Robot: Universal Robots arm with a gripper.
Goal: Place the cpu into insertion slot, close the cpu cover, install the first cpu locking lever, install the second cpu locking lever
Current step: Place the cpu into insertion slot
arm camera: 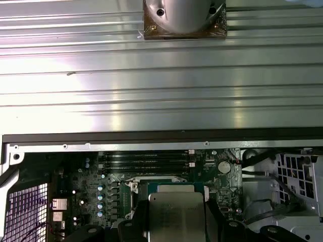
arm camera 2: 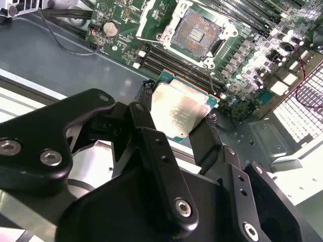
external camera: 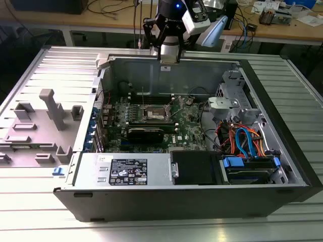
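One black hand [arm camera 2: 177, 120] grasps the flat silver-grey square cpu [arm camera 2: 184, 108]; the silver-rimmed, dark-centred insertion slot [arm camera 2: 196, 31] lies beyond its fingertips. A tilted or misaligned chip could damage that slot.

There is one insertion slot [arm camera 2: 194, 31], set in one green motherboard [arm camera 2: 242, 65]. One cpu [arm camera 2: 179, 113] hangs clear of the slot, clamped by one tool [arm camera 2: 179, 108] with two black fingers [arm camera 2: 143, 117], one on each side of the chip. Beside the slot run long black memory slots [arm camera: 146, 160], four as far as the first wrist view lets them be counted. One round coin battery [arm camera 2: 110, 28] lies near the slot, at the end of those memory slots. In the exterior view, one black expansion card [external camera: 145, 134] lies just beside the slot. One labelled power supply [external camera: 126, 171] sits in front of that card. All are inside one open computer case [external camera: 166, 201] on one ribbed tabletop [external camera: 298, 217].
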